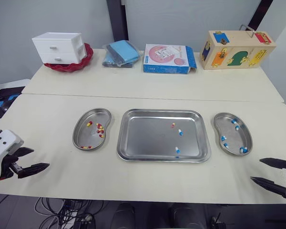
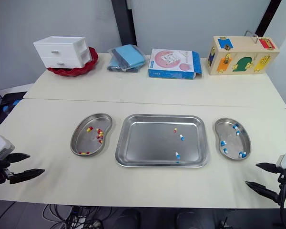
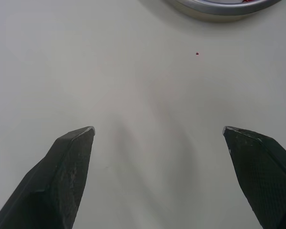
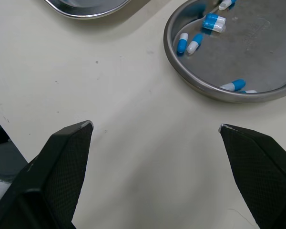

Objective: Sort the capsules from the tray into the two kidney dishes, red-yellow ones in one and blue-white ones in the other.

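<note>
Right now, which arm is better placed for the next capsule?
Right, likely. The capsules lie in the tray's right half, two blue-white, near the right dish and the open right gripper.

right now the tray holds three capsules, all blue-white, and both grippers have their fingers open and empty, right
Not all blue-white. The tray holds three capsules, but the one nearest its far rim is a red-yellow capsule; the other two are blue-white capsules. The left eye view shows it. The left gripper and right gripper do have their fingers open and empty.
</note>
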